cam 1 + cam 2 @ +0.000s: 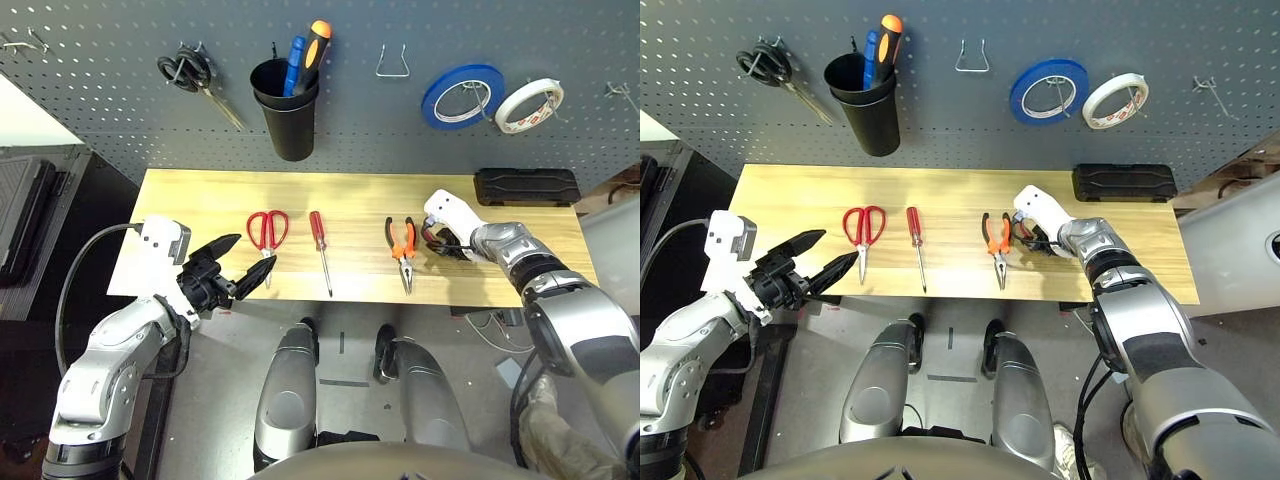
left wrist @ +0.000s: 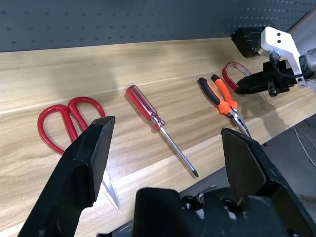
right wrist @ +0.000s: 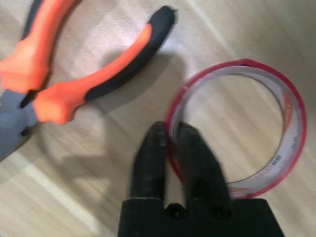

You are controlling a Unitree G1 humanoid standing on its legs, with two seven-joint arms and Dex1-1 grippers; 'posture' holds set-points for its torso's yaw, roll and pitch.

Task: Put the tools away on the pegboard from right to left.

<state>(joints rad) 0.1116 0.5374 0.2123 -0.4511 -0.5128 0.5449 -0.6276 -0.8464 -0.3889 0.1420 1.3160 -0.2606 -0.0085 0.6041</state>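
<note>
While the table [image 1: 200, 195] carries the row of tools, the right arm is on the job at the far right end.

Right pincer [image 3: 170, 140]: pressed together on the rim of the red tape ring [image 3: 276, 128], one finger inside the ring and one outside, the ring lying flat on the wood.

Left pincer [image 1: 240, 265]: spread wide, hovering off the table's near left edge, holding nothing.

Pliers [image 1: 402, 245]: flat on the table just left of the tape ring, orange-and-black handles toward the pegboard, nose toward the robot.

Screwdriver [image 1: 320, 245]: left of the pliers, red handle toward the pegboard, tip toward the near edge.

Red scissors [image 1: 267, 232]: leftmost of the row, handles toward the pegboard, blades pointing toward the near edge.

Pegboard [image 1: 100, 60]: upright behind the table, carrying black scissors [image 1: 190, 75], a black cup [image 1: 288, 115] with tools in it, a bare wire hook [image 1: 393, 62], a blue tape roll [image 1: 461, 95] and a white tape roll [image 1: 529, 105].
</note>
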